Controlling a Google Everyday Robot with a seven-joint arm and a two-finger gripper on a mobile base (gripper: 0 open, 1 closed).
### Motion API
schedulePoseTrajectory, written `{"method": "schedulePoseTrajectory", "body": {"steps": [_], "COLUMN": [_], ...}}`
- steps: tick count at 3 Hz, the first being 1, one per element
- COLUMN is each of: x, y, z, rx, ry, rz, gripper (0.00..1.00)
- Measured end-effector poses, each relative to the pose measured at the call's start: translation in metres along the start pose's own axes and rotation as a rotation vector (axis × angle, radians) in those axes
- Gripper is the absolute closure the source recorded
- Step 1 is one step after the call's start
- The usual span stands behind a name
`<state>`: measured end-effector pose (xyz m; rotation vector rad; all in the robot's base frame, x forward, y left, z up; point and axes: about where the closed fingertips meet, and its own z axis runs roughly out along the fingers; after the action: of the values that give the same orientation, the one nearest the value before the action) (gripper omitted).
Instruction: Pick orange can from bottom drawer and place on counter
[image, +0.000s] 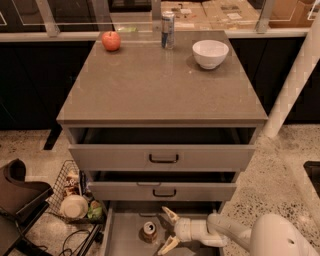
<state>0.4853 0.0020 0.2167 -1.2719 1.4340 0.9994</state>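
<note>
The orange can (149, 232) stands upright on the grey floor of the open bottom drawer (125, 240), silver top and pull tab facing up. My gripper (167, 231) is inside the drawer just right of the can, its two pale fingers (168, 215) spread open and pointing left toward it, not touching it. The white arm (235, 233) comes in from the lower right. The counter (160, 85) tops the cabinet above.
On the counter stand a red apple (111, 40), a slim blue-and-silver can (168, 30) and a white bowl (210, 53). The two upper drawers (162, 157) are partly pulled out above the gripper. A wire basket (75, 195) with clutter sits left of the cabinet.
</note>
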Motion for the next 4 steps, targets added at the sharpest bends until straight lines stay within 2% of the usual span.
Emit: {"method": "schedulePoseTrajectory", "body": {"steps": [1,2,4], "x": [0.004,0.022,0.028], "y": [-0.002,-0.002,-0.005], "z": [0.008,0.026,0.041], "rx": [-0.007,-0.02,-0.031], "ry": [-0.014,-0.047,-0.07], "rz": [0.006,0.019,0.024], "gripper": [0.0,0.0,0.0]}}
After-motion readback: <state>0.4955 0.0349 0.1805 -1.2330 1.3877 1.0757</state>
